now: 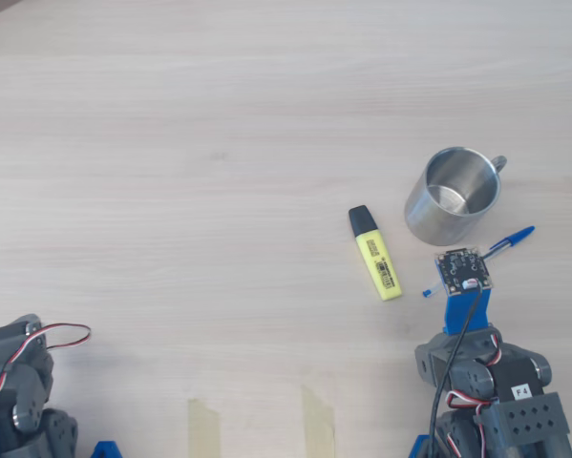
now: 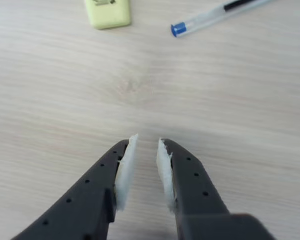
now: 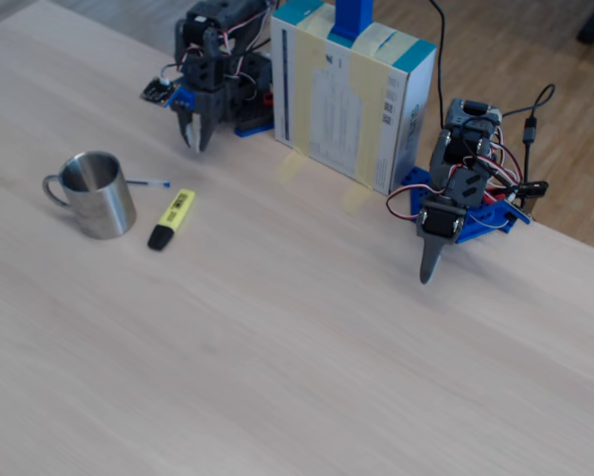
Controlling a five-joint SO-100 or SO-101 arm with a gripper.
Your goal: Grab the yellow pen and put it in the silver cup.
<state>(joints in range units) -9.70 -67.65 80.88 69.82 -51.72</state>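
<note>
The yellow pen [image 1: 376, 253], a chunky highlighter with a black cap, lies flat on the wooden table just left of the silver cup [image 1: 424, 215] in the overhead view. It also shows in the fixed view [image 3: 173, 218], and its yellow end shows at the top of the wrist view [image 2: 108, 12]. The cup [image 3: 103, 203] stands upright and empty. My gripper [image 2: 147, 140] hangs above bare table, short of the pen, with its jaws a narrow gap apart and empty. In the fixed view my gripper [image 3: 194, 139] points down behind the cup.
A thin blue-capped ballpoint pen [image 1: 508, 241] lies beside the cup and shows in the wrist view [image 2: 215, 17]. A second arm [image 3: 455, 198] rests at the table edge. A cardboard box [image 3: 351, 94] stands between the arms. Two tape strips [image 1: 204, 425] mark the table.
</note>
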